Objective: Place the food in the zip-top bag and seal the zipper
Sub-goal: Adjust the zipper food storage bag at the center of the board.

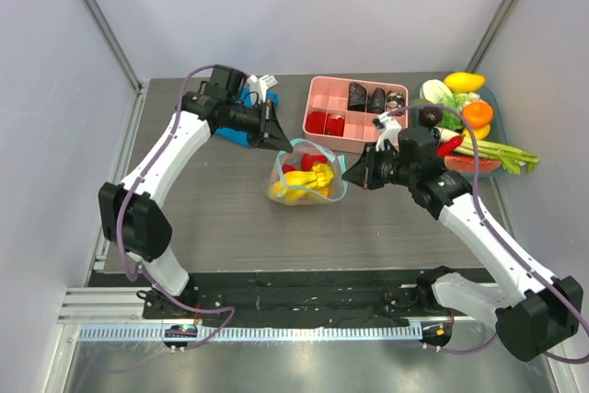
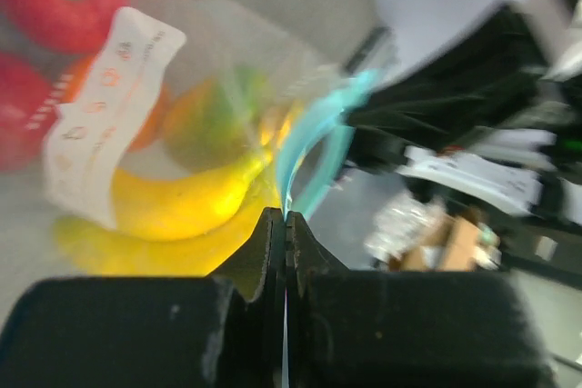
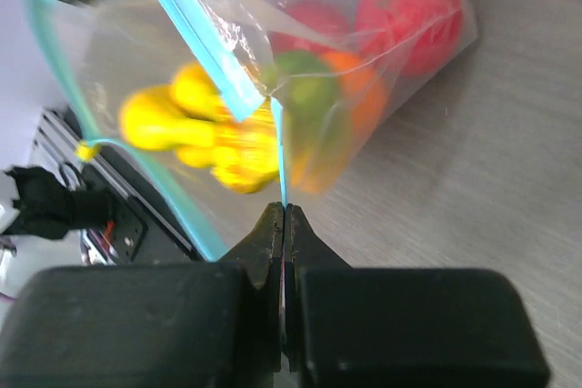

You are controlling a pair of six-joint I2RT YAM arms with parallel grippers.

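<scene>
Bags: I count one zip-top bag (image 1: 308, 172), clear and crinkly, its teal zipper (image 3: 195, 38) open.
Grippers: two, left gripper (image 2: 285, 217) and right gripper (image 3: 284, 211), each pinching zipper.

You are running a robotics lab cell — a boxed-in test station. White panel walls (image 1: 322, 6) set in bare metal posts (image 1: 97, 20) enclose your dark table (image 1: 230, 227). A slotted aluminium rail (image 1: 276, 331) runs along its near edge, by the bases of the left arm (image 1: 161, 158) and right arm (image 1: 483, 227) — cables (image 1: 221, 317) trail there.
</scene>
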